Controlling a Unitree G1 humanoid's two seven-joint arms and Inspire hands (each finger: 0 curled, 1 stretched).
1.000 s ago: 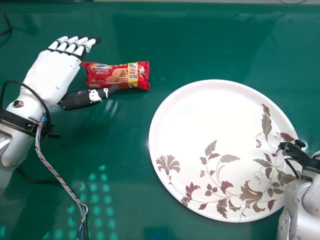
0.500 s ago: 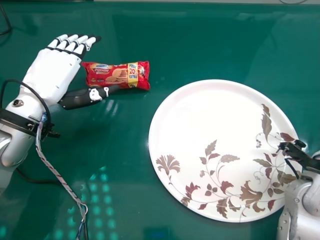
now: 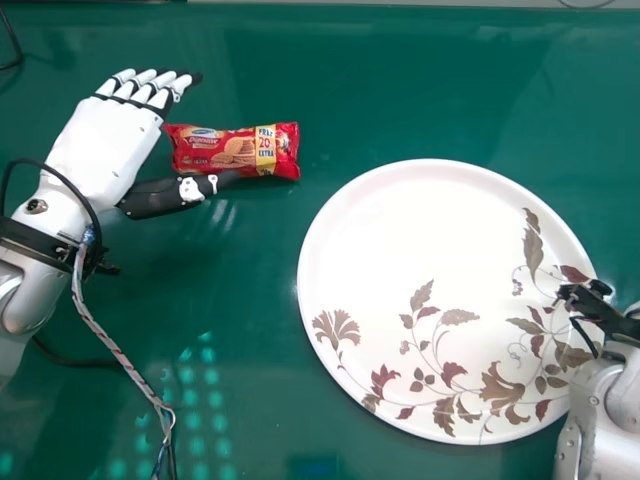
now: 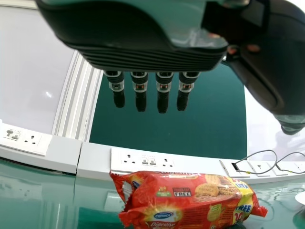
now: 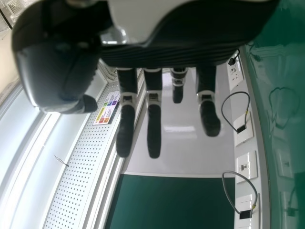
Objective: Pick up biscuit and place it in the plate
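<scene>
From the robot's head, I am looking down on a glossy green table (image 3: pixel 250 290), its smooth surface catching pale dots of light. The biscuit packet (image 3: pixel 222 148) is lying at the left of the head view, near the left hand and well apart from the plate (image 3: pixel 400 225). Its red plastic wrapper is shining and creasing, with a yellow band near one end and crimped, ragged end seals. The plate, wide, round and white with a smooth raised rim, is showing printed brown and maroon leaves and flowers. My left hand (image 3: pixel 105 150), a white shell with black parts, is reaching in from the left edge, back upward, its fingers extending and its thumb (image 3: pixel 160 198) standing out sideways, well apart from them; the grasp is holding nothing. The thumb's dark tip is ending by the packet's lower edge, and I cannot tell whether the two are touching. My right hand (image 3: pixel 603 312) is hovering at the plate's right rim, partly cut off by the head view's edge; in the right wrist view its black fingers (image 5: pixel 154 131) are curling partly and unevenly, apart from the thumb, around nothing. In the left wrist view, part of the packet is running out of frame.
</scene>
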